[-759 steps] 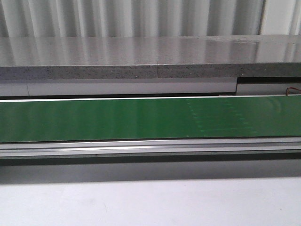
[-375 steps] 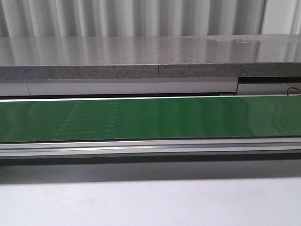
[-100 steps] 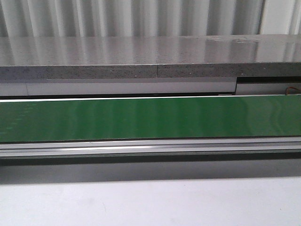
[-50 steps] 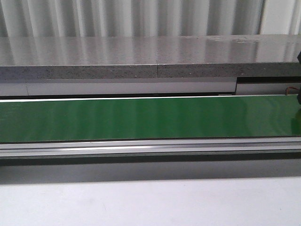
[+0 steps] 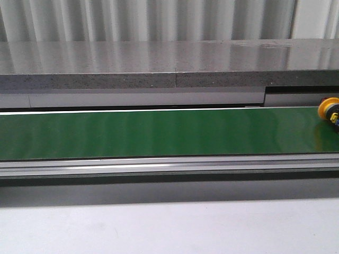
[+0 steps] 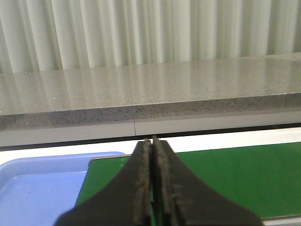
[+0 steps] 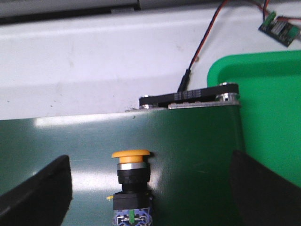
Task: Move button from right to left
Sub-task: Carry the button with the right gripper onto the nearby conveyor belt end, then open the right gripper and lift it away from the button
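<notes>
Black hands (image 6: 152, 188) — flat, scuffed, tapering fingers (image 6: 141, 183).

Orange-capped button (image 7: 131, 186), black collar, blue base, on a plain green belt (image 5: 159, 132).

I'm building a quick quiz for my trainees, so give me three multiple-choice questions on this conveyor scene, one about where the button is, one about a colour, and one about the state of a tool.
1. Where is the button in the front view?
A. Far right end of the green belt
B. Middle of the belt
C. On the grey shelf behind

2. What colour is the tray seen in the left wrist view?
A. Red
B. Blue
C. Yellow

3. How does the right tool stand?
A. Shut on the button
B. Open, fingers either side of the button
C. Shut, empty

Answers:
1 A: its orange cap shows at the belt's right edge.
2 B: a blue tray lies beside the belt's end.
3 B: both dark fingers stand well apart from the button, which stays on the belt.
</notes>
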`<state>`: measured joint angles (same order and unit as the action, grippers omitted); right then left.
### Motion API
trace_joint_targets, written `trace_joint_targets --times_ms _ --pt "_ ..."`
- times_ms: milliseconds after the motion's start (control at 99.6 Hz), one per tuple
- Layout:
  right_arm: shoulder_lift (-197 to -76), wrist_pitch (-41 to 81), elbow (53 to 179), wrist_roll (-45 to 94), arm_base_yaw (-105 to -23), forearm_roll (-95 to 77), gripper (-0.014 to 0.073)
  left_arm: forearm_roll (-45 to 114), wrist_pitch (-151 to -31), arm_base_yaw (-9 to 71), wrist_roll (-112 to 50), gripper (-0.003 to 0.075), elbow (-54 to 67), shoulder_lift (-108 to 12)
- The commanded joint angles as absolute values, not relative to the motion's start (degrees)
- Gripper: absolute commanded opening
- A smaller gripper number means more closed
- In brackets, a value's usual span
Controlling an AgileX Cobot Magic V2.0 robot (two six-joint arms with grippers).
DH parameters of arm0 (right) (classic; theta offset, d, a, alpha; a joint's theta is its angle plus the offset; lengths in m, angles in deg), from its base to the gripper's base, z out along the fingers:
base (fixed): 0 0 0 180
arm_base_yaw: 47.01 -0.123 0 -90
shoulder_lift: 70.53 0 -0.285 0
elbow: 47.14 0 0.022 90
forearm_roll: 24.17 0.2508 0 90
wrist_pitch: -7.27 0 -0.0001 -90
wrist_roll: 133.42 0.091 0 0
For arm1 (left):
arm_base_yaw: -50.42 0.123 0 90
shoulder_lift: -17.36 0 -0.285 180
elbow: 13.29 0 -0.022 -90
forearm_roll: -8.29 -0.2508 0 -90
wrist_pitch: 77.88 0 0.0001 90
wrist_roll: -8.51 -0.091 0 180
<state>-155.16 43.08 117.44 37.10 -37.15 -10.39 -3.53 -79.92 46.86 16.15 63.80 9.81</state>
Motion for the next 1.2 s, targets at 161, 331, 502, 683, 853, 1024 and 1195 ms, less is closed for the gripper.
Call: trace_joint_targets --times_ms 161,331,502,683,853,1024,1195 --pt "-140.57 37.77 112.09 33.63 -37.75 -10.33 0.0664 -3.42 -75.05 47.01 16.71 -0.0020 65.26 11.84" --pt "-133.06 37.65 105.41 33.26 -37.75 -10.39 0.0664 -3.42 -75.05 47.01 16.71 -0.0020 65.26 11.84" --pt "-125.43 36.81 98.84 33.26 -37.75 -10.56 0.0664 -3.42 -75.05 47.01 16.71 -0.0020 65.26 11.84" --pt "-117.27 36.93 92.93 33.26 -37.75 -10.75 0.0555 -3.42 -75.05 47.01 16.71 -0.0020 65.26 11.84" --pt "-111.09 37.47 89.13 33.26 -37.75 -10.75 0.0327 -3.42 -75.05 47.01 16.71 -0.0020 65.26 11.84" --pt "-107.80 37.45 87.69 33.26 -37.75 -10.75 0.0069 -3.42 -75.05 47.01 16.71 -0.0020 65.26 11.84" --pt "-107.81 37.45 87.69 33.26 -37.75 -10.75 -0.0067 -3.42 -75.05 47.01 16.71 -0.0020 65.26 11.84"
